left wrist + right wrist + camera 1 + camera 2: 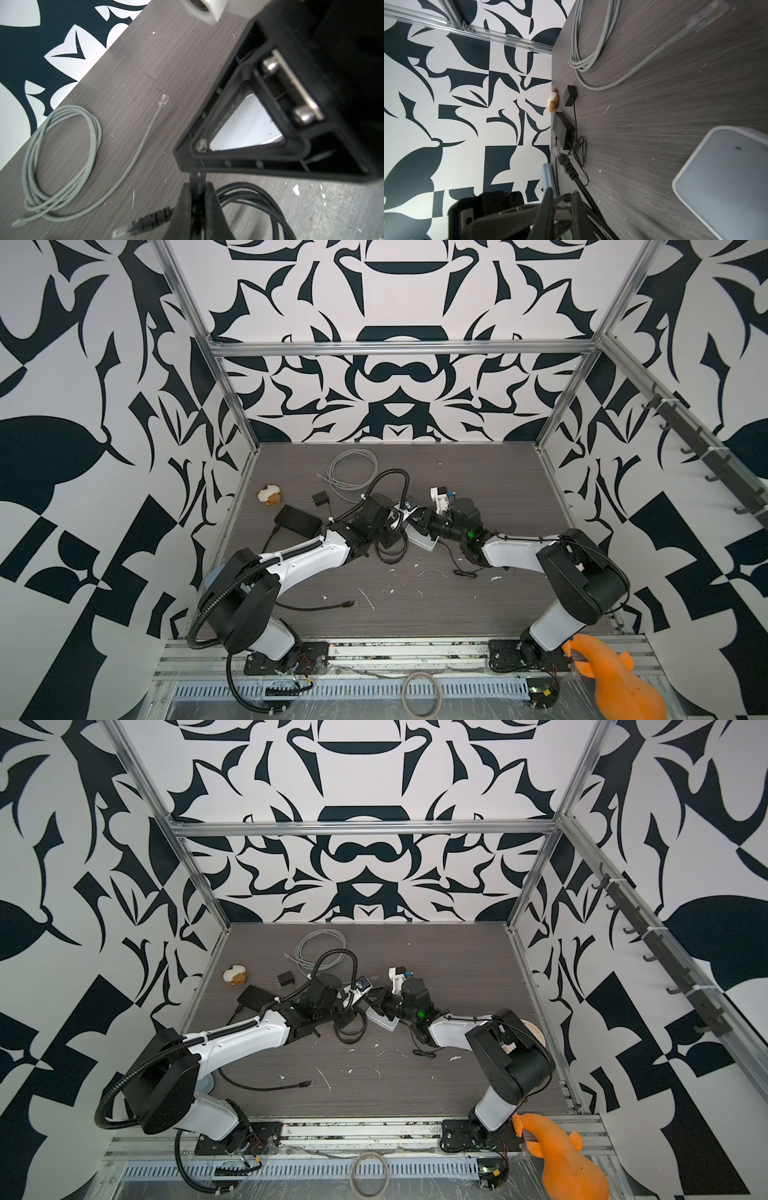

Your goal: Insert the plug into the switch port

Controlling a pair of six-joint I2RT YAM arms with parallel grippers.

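Note:
The white switch (422,540) lies flat in the middle of the table, and its ports do not show in any view. It also appears close by in the right wrist view (726,176). Both grippers meet just above its left end. My right gripper (562,192) is shut on the clear plug (562,209) of a black cable. In the left wrist view the plug (200,144) shows inside the right finger's frame. My left gripper (197,185) is shut on the black cable (249,193) just behind it. A second black-booted plug (145,221) lies beside the left fingers.
A grey cable coil (351,470) lies at the back. A power adapter (319,501), a black box (297,520) and a small toy (270,495) sit at the left. A loose black cable end (351,603) lies in front. An orange object (611,676) is at the front right.

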